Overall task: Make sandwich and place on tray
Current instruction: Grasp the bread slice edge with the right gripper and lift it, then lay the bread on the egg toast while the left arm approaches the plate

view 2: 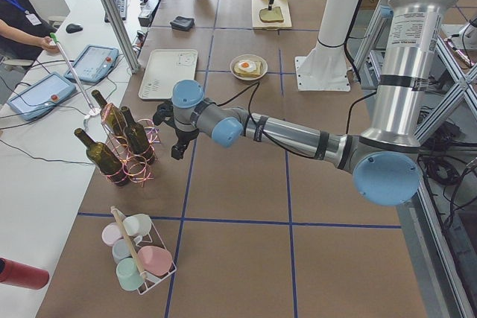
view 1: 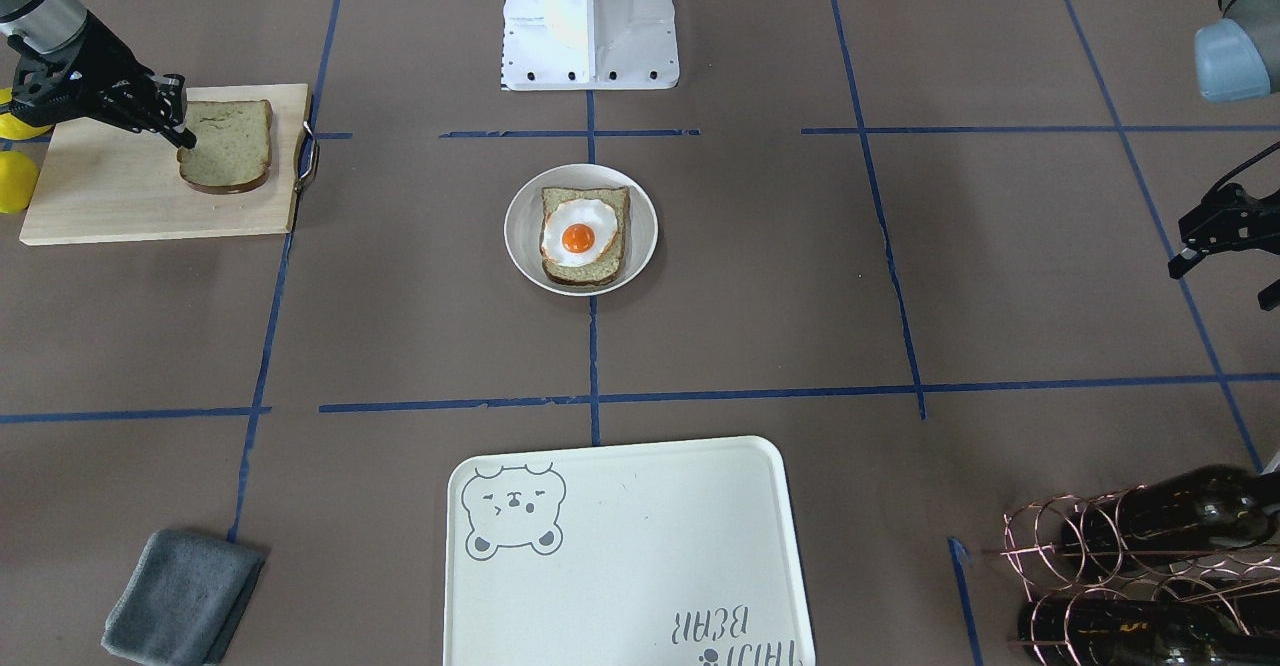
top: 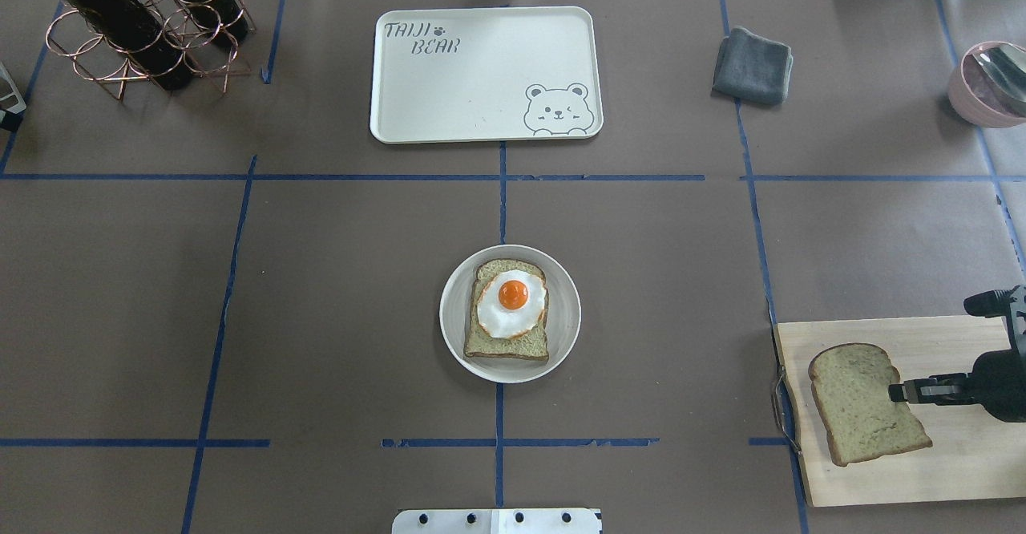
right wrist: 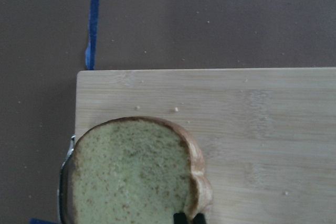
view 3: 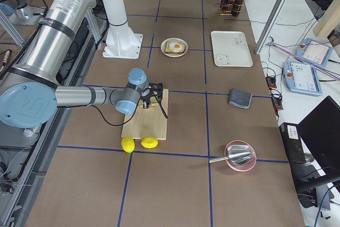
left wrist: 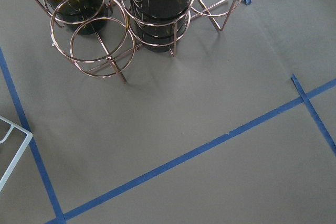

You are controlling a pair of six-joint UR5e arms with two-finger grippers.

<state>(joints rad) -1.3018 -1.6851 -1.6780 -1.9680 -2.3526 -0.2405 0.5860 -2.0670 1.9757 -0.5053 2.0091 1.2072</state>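
One bread slice (view 1: 585,268) lies in a small round white bowl (view 1: 523,246) at mid-table, with the fried egg (view 1: 578,234) on top; they also show overhead, the egg (top: 511,307) in the bowl (top: 564,341). The second bread slice (top: 858,406) is over the wooden cutting board (top: 946,470). My right gripper (top: 904,392) is shut on its crust edge (right wrist: 202,195) and seems to hold it slightly off the board. The white bear tray (top: 481,77) is bare at the far side. My left gripper (view 1: 1228,281) is open and empty near the wine rack.
A copper wine rack with dark bottles (top: 136,29) stands far left. A grey cloth (top: 752,65) lies right of the tray. Two lemons (view 3: 139,143) lie beside the cutting board. A pink bowl (top: 986,81) is far right. The robot base (view 1: 590,16) stands on the near side of the bowl.
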